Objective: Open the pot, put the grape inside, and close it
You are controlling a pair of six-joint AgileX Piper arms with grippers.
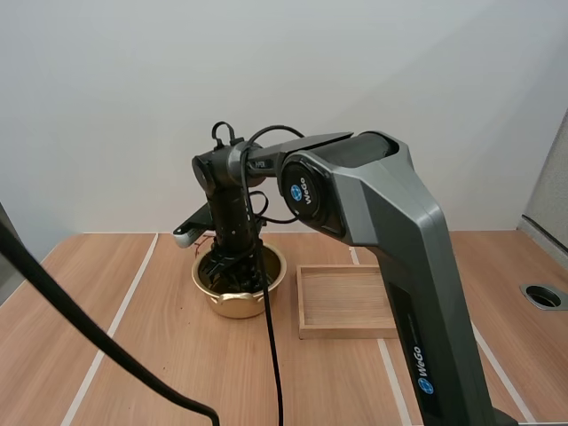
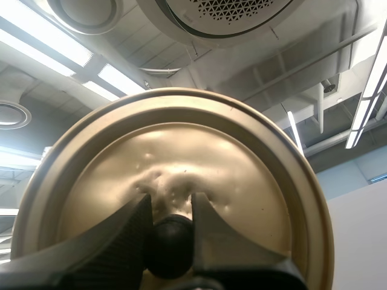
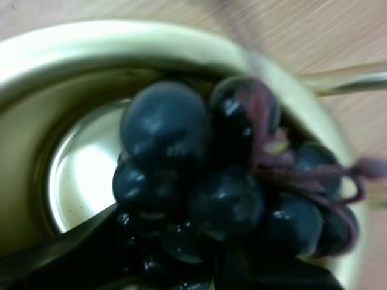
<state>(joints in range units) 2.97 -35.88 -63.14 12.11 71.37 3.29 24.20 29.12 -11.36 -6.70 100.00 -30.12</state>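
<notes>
High view, what is entered? (Clerk)

Item: round gold metal pot [image 1: 238, 306], lid off, on the pale wooden tabletop [image 1: 160, 355]. Item: shallow wooden tray [image 1: 346, 332], just beside the pot. Item: right pincer [image 1: 232, 266], lowered into the pot's mouth. (Checker)

Left wrist view? (Clerk)

Item: left pincer [image 2: 170, 208], closed on the round black knob [image 2: 170, 248] of the domed gold lid [image 2: 199, 151]. The lid is carried by that knob, clear of the pot. (Checker)

Right wrist view? (Clerk)

Item: bunch of dark purple grapes [image 3: 205, 199] with a reddish stem, inside the pot's rim and above its shiny floor. The right pincer's fingers [image 3: 60, 254] pinch the bunch; it is not released. (Checker)

Tally against the task? (Clerk)

Opening: done. Grapes: within the rim but gripped, so I judge that step nearly finished. Outstanding: let go of the bunch, lift the right arm clear, bring the lid over and seat it on the rim. Roughly half complete, by my reckoning. (Checker)
</notes>
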